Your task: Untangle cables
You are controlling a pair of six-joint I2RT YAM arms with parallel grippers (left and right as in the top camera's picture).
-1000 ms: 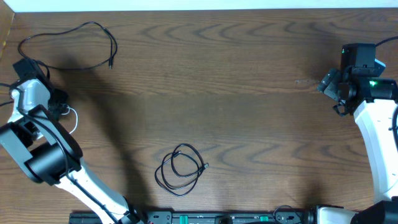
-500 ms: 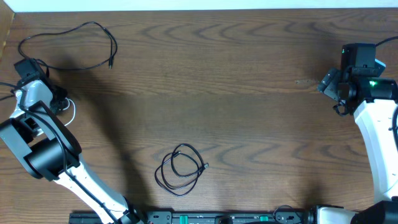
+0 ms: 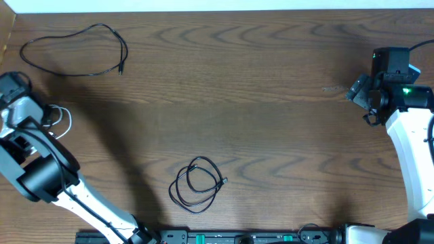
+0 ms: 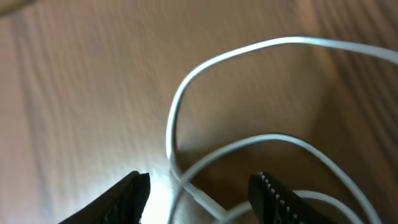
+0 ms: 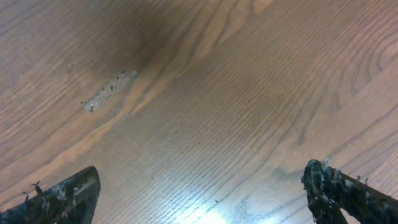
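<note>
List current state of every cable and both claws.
left claw: open, jaws either side of loose white strands.
right claw: open, empty.
white cable: looped, lying under the left claw, not pinched.
long black cable: one wide loose loop, lying alone, untouched.
coiled black cable: small overlapping coil, lying alone, untouched.

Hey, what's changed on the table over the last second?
The left arm swung further left, and the white cable slid left along with it, lying between its parted jaws. The loose black cable at the back, the coiled black cable near the front and the right arm, jaws wide open, stayed put.
</note>
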